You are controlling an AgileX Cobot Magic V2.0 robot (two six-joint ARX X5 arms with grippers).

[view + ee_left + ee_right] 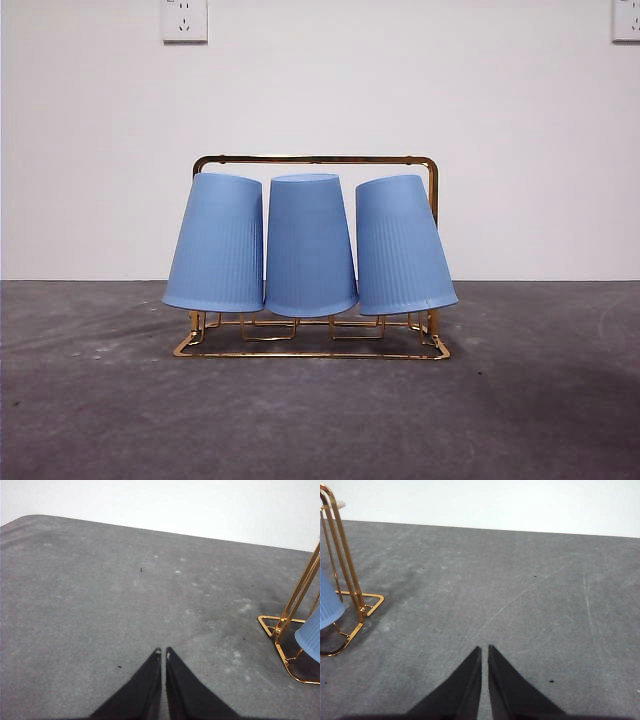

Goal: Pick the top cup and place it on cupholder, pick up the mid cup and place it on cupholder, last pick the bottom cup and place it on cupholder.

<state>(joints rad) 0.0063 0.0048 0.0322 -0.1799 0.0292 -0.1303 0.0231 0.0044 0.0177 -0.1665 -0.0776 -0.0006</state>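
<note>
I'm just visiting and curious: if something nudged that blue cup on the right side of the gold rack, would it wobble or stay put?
It would probably rock: the right cup hangs upside down and tilted on the gold rack, seemingly just slipped over a prong. It looks like thin ribbed plastic, so likely light and easily shifted. Its flared rim overhangs the rack's base, so a hard push might lift it off.

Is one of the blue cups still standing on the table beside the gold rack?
No: in the front view all three blue cups hang upside down on the gold rack, none beside it on the table.

White wall (320, 90) with two sockets (184, 20) above grey table (320, 420).
</note>
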